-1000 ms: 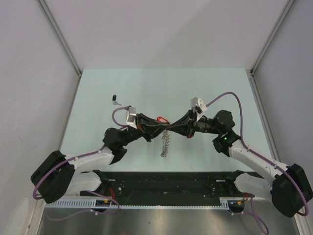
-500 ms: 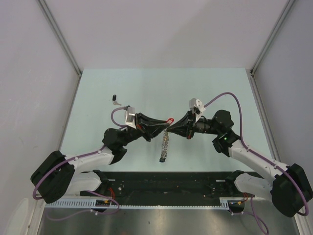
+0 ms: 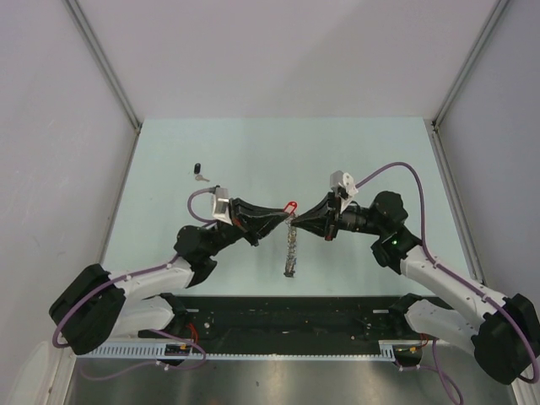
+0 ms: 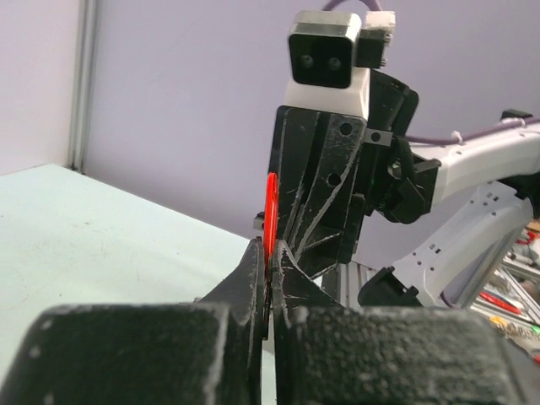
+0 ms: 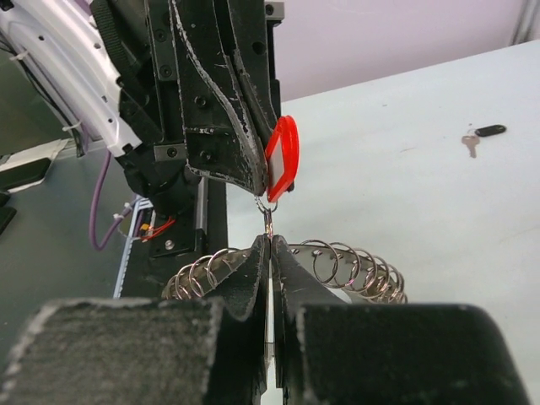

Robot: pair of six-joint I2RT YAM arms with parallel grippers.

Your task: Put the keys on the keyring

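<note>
My left gripper (image 3: pixel 282 216) is shut on the red plastic tag (image 3: pixel 291 205) of the keyring. The tag shows edge-on between its jaws in the left wrist view (image 4: pixel 271 211) and face-on in the right wrist view (image 5: pixel 281 158). A small silver loop (image 5: pixel 267 207) hangs under the tag. My right gripper (image 3: pixel 297 223) meets the left tip to tip above the table and is shut on the keyring (image 3: pixel 290 253), which dangles below it. In the right wrist view the gripper (image 5: pixel 270 246) pinches the ring, and its fringe of small silver loops (image 5: pixel 359 266) spreads to both sides.
A small key with a black head (image 3: pixel 199 173) lies on the pale green table (image 3: pixel 380 160) at the back left, and also shows in the right wrist view (image 5: pixel 477 135). Grey walls close the table on three sides. The arm bases stand at the near edge.
Both gripper tips have barely moved, still joined. The red tag has moved slightly left with the left gripper. The hanging keyring has swung and now hangs straighter under the right gripper.
</note>
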